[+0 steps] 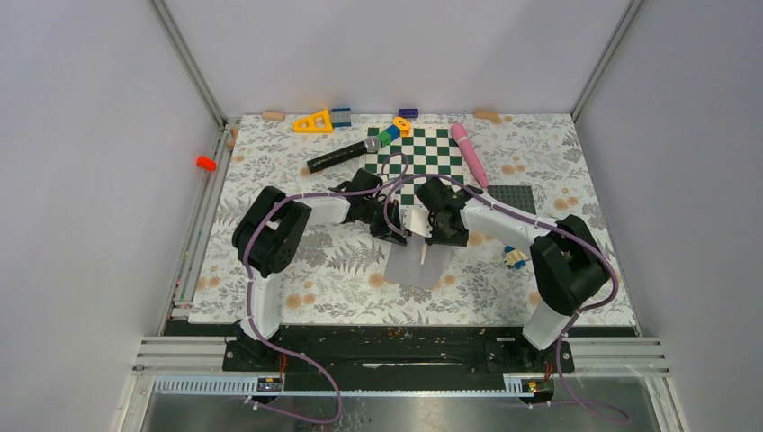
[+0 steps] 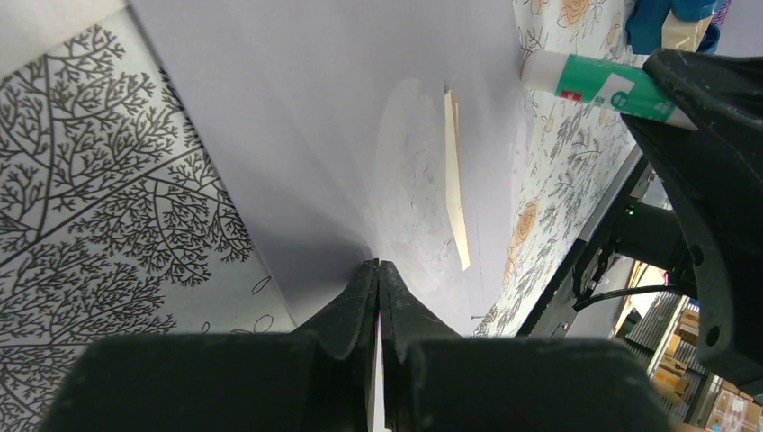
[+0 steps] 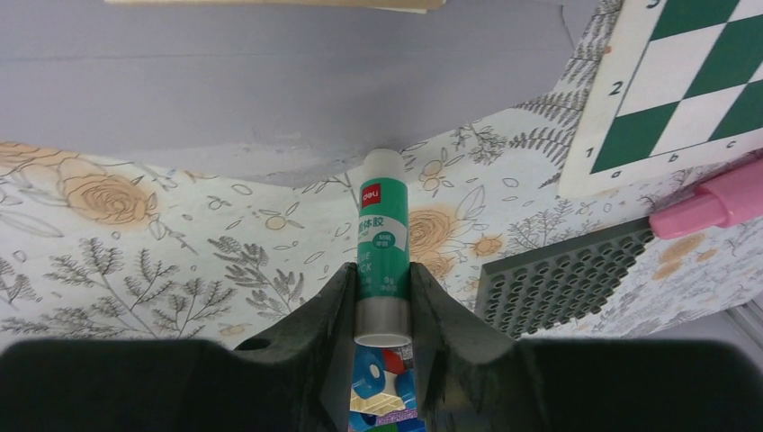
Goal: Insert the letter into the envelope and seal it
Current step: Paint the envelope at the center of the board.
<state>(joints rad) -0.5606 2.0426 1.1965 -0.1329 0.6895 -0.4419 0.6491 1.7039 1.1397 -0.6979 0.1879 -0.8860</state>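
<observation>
Clutter at far edge, envelope mid-table between both grippers

Table has a floral cover.
- Far edge: two wooden blocks, yellow triangle piece, blue brick, purple brick.
- Just nearer: black microphone lying diagonal, short row of coloured blocks, green-and-white chessboard, and pink marker along the board's right side.
- Right of centre: dark grey studded plate. A small blue-and-yellow toy sits near the right forearm.
- Both wrists crowd over the far end of the envelope and hide part of it from the top view.

Envelope is plain light grey paper at table centre, nearer than the chessboard. Its far end is lifted off the cover. The near end lies flat.

Letter: only a thin cream edge shows against the grey. Can't tell how far in it sits.

Left gripper: jaws pressed together at the grey paper with a thin pale edge between the fingers, so it's pinching the envelope.

Right gripper: narrow, clamped on a green-and-white glue stick. White end points at the envelope edge, close to it; can't tell if it touches.
</observation>
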